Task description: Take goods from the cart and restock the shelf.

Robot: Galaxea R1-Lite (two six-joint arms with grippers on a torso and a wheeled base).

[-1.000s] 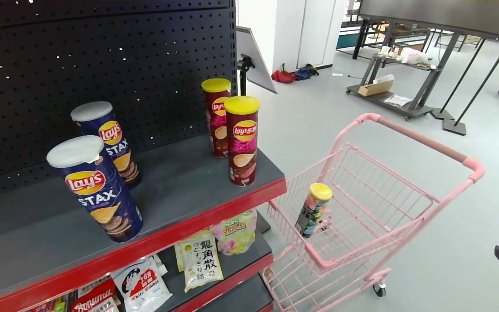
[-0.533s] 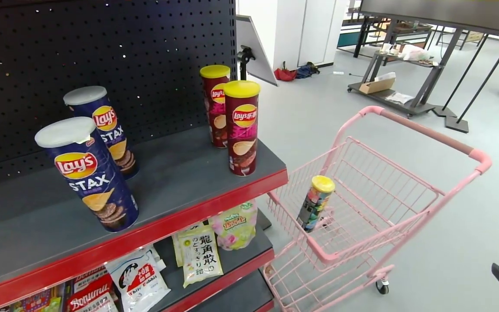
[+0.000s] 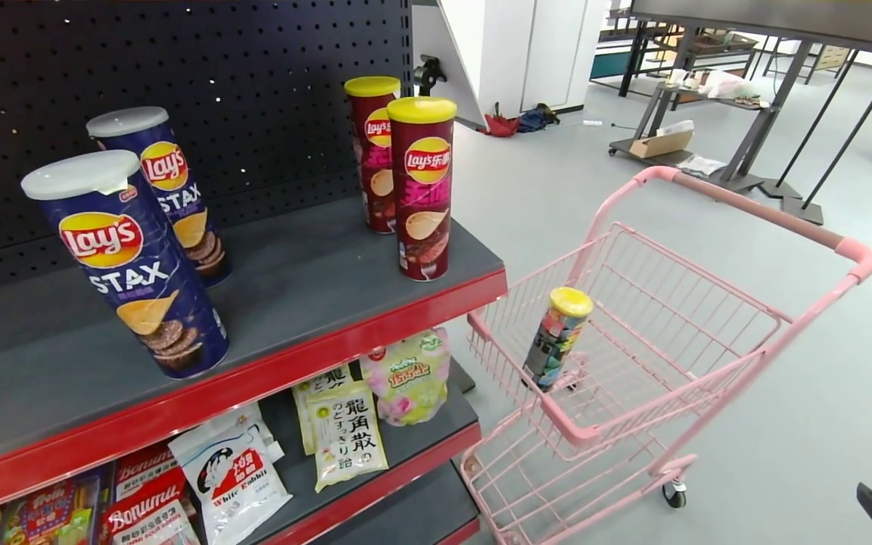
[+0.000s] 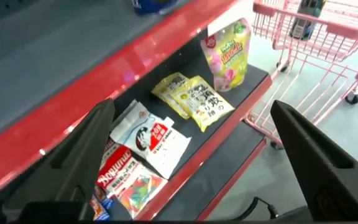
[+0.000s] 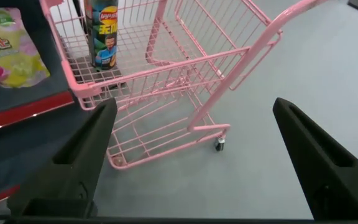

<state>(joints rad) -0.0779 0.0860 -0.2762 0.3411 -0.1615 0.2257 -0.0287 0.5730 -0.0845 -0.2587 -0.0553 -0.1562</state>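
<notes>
While both arms waited low beside the store fixture, the left claw [image 4: 191,106] held its two dark fingers spread wide with nothing between them. The right claw [image 5: 194,102] was spread and empty in the same way. That readiness suited a pick not yet begun.

The right claw hung over the grey floor just outside the pink wire shopping cart [image 5: 166,68], near one of its wheels. The left claw was farther from the cart, facing a lower shelf tier of flat snack pouches [image 4: 148,134].

The slim cylindrical can with a yellow lid and multicoloured wrap [image 3: 557,341] stood on the cart's basket floor, in the corner against the wire wall. Whether it leaned on the wire could not be told. It was apart from both claws, with the basket's wire side between it and the nearer right one, so that arm would probably have to come in over the rim.

Just beside the cart, the grey top shelf with a red front edge [image 3: 406,318] carried two dark-red tubes with yellow lids [image 3: 421,189] at the end nearest the cart. Two blue tubes with pale lids [image 3: 126,257] stood farther from it. The bare board between the pairs looked the likely spot for the can.
</notes>
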